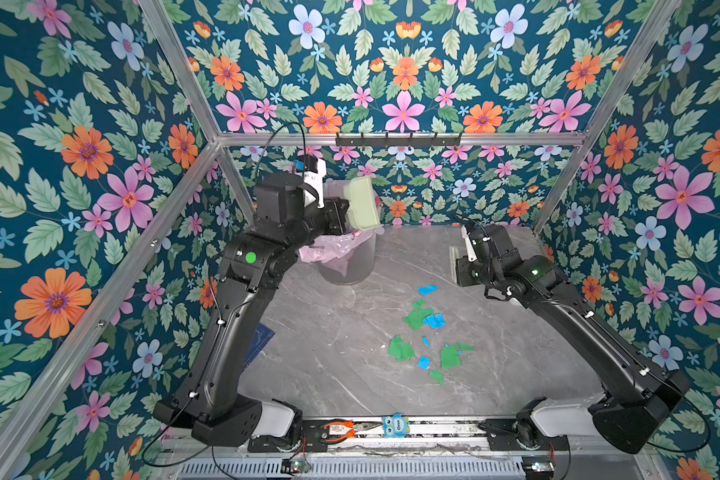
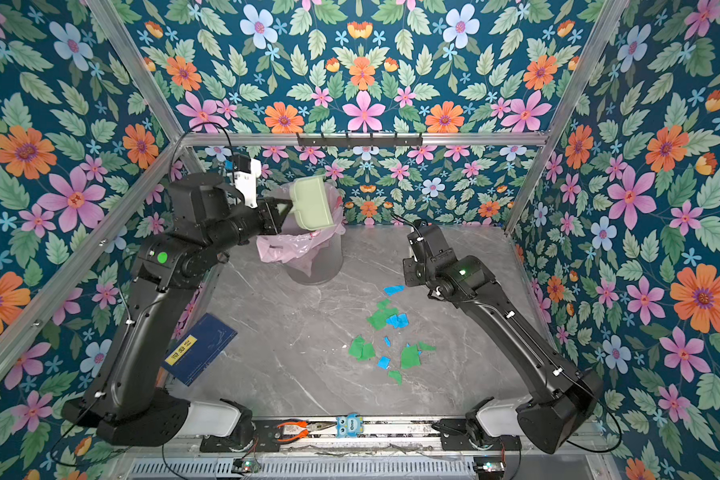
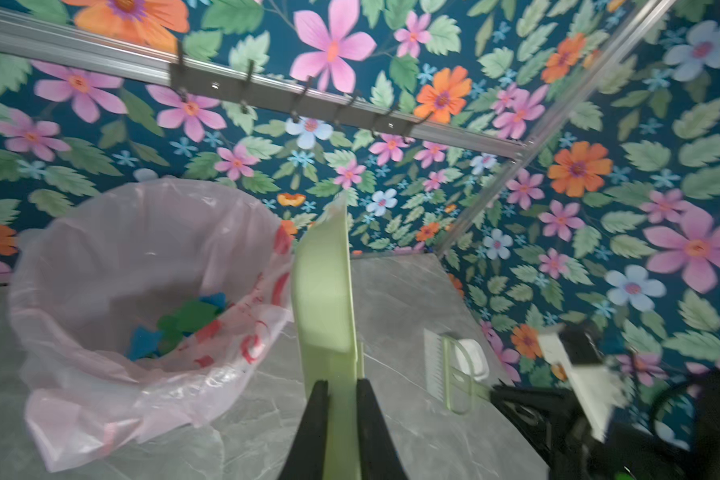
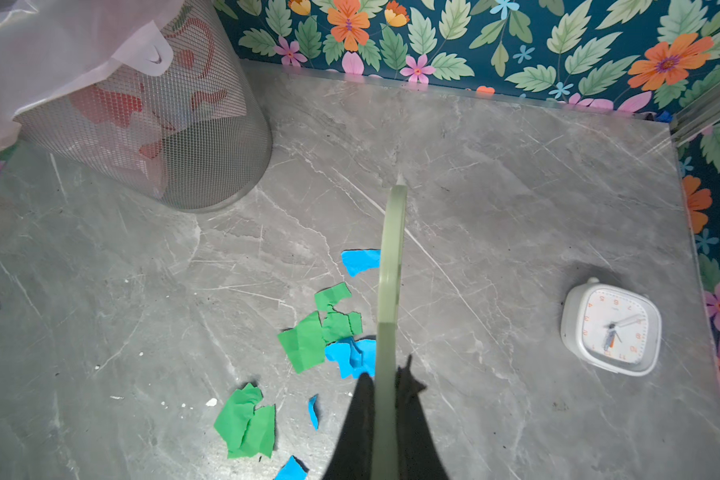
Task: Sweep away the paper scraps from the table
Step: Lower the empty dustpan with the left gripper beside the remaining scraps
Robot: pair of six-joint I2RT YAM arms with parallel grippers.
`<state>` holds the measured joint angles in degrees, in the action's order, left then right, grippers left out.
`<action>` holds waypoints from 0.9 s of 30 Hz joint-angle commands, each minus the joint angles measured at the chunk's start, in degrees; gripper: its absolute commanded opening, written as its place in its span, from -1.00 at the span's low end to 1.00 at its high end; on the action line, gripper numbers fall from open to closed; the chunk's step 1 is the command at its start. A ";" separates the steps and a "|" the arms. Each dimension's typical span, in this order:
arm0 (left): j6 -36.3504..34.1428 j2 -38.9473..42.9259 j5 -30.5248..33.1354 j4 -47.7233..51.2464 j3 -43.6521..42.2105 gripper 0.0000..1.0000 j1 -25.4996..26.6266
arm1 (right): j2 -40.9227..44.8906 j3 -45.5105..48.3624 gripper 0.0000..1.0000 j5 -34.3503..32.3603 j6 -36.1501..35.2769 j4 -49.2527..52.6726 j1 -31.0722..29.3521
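Green and blue paper scraps (image 1: 425, 320) lie in loose clusters right of centre on the grey marble table (image 1: 316, 357), seen closer in the right wrist view (image 4: 304, 340). More paper scraps (image 3: 184, 320) lie inside the pink-lined mesh bin (image 1: 350, 266). My left gripper (image 3: 341, 382) is shut on the handle of the pale green dustpan (image 1: 362, 203), which is tipped on edge above the bin's rim. My right gripper (image 4: 387, 370) is shut on the pale green brush (image 4: 389, 266), held above the table just right of the scraps; its white bristles (image 3: 433, 361) show in the left wrist view.
A white square clock (image 4: 612, 328) sits near the table's right edge. A dark blue book (image 2: 200, 347) lies at the left edge under my left arm. Orange pliers (image 1: 341, 430) and a blue toy (image 1: 395, 426) rest on the front rail. A hook rail (image 1: 398, 140) runs along the back wall.
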<state>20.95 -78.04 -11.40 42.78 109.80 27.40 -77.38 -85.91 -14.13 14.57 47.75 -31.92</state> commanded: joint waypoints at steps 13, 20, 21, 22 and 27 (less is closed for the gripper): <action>18.32 14.64 -8.70 -32.60 -42.39 -1.00 5.60 | 1.50 3.15 -1.00 -2.57 1.77 3.19 1.04; 23.74 16.74 -8.94 -45.20 -58.37 -1.00 5.98 | 1.54 5.57 -1.00 -2.13 2.86 3.00 1.60; 24.49 16.74 -9.16 -46.85 -60.46 -1.00 6.00 | 1.32 5.83 -1.00 -2.13 2.92 3.02 1.57; 25.04 16.73 -9.26 -48.38 -62.50 -1.00 6.00 | 1.16 6.05 -1.00 -2.04 3.05 2.94 1.59; 26.33 16.68 -8.42 -53.65 -69.49 -1.00 6.00 | 0.51 7.02 -1.00 -1.61 3.36 2.63 1.60</action>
<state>46.04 -61.49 -19.94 -3.66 42.02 33.43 -76.55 -79.13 -15.57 17.28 49.91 -30.33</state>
